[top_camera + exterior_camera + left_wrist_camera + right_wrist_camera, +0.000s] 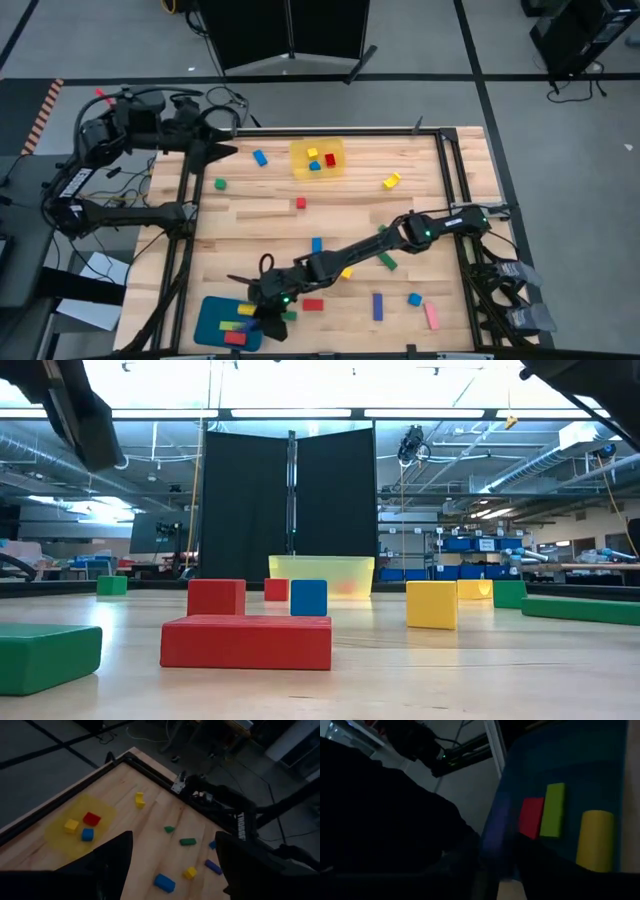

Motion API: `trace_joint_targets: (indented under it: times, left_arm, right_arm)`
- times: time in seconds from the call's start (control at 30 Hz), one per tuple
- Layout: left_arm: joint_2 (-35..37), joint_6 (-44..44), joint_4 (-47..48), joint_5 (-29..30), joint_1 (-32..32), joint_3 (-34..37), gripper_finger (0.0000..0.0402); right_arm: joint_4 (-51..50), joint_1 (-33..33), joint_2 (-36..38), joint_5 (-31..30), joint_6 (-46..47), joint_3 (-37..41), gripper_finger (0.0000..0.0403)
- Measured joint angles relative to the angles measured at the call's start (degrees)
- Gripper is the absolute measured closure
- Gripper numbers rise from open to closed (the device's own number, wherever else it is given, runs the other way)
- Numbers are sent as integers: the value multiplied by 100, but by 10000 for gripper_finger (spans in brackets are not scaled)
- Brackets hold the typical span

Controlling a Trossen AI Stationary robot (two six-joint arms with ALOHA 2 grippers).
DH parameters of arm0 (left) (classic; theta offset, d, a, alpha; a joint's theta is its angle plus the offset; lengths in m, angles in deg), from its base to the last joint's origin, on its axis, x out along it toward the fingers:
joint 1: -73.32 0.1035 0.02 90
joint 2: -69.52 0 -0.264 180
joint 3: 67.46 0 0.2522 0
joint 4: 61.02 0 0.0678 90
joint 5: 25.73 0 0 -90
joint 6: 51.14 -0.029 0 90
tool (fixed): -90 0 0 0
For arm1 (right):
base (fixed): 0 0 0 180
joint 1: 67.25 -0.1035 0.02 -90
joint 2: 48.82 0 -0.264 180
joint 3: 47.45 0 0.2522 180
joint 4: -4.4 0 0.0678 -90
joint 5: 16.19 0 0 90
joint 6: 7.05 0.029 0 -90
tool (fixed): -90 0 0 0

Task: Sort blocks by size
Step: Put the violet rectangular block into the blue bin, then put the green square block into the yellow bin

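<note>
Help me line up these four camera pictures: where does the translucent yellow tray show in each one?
High view: yellow tray at the table's far edge, about midway across, three small blocks inside.
Low view: yellow tray at centre, in the background, before the black screen.
Left wrist view: yellow tray beyond the left fingers, holding a yellow, a red and a blue cube.
Right wrist view: not in it.
Shared landmark: the three cubes inside.
</note>
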Motion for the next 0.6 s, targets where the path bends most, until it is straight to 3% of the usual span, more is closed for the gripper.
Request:
trace_joint_targets:
  times: [0.1, 0.3, 0.53, 0.6]
  left_arm:
    - [-60, -1, 86, 97, 0, 0, 113]
    - [-430, -78, 1214, 746, 0, 0, 113]
    - [-1194, -739, 2305, 1442, 67, 0, 113]
    - [-1478, -1029, 2659, 1646, 137, 0, 113]
  right_arm:
    - [-166, -11, 0, -26, -85, 0, 244]
    - [-664, 186, 272, -269, -404, 4, 217]
    - [-2222, 533, 1321, -2166, -1663, 4, 211]
    - [-2588, 655, 1630, -2471, -1943, 105, 211]
